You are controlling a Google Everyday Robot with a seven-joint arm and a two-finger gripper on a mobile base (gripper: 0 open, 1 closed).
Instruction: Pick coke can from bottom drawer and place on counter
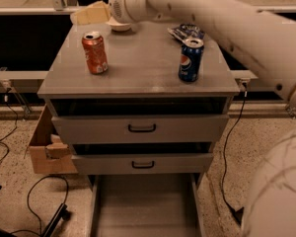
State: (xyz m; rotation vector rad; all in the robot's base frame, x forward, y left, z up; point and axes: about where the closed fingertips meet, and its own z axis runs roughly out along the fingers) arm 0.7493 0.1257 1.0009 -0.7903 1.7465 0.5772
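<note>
Logged coke can [94,53] upright on desk [138,70], left side, well apart from Pepsi can [191,59] | noted hand [90,14] above desk's back-left edge, apart from can; spread or pressed together: could not tell | saw bottom drawer [143,206] pulled open | judged placing done; next: clear arm away without brushing can.

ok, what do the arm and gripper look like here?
Arm: thick, smooth off-white tube ending in a rounded joint, with a few small dark specks and no cables showing. Gripper: pale tan, wedge-shaped, above the back left edge of the counter.
</note>
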